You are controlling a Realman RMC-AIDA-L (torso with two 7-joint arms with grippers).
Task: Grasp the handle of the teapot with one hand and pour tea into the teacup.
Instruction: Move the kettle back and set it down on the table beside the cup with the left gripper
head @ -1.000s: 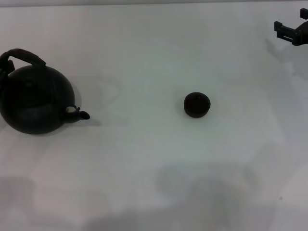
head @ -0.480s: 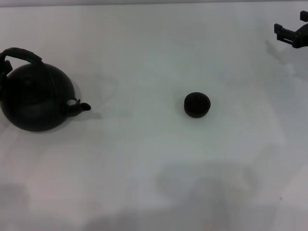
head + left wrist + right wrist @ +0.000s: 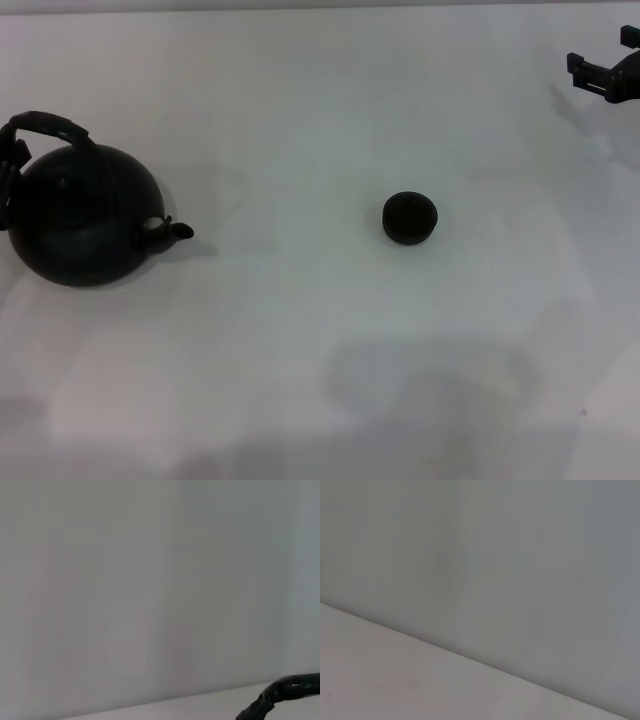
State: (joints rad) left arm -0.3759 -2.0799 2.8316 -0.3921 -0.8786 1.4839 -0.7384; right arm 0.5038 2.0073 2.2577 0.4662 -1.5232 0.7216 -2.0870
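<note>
At far left of frame my left gripper (image 3: 8,170) grips the handle (image 3: 48,126); let go of the teapot (image 3: 85,220), now set down on the table.

White table (image 3: 330,90) with teapot (image 3: 85,225), teacup (image 3: 409,217)

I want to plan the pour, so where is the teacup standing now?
In the head view the teacup stands alone on the white table, right of centre, well apart from the teapot at the left edge, whose spout points toward it.

A large round matte black teapot (image 3: 82,222) sits at nine o'clock, dark arched hoop handle (image 3: 48,127) overhead, stubby spout toward three o'clock, well apart from a tiny round black handleless teacup (image 3: 409,217) near centre.
</note>
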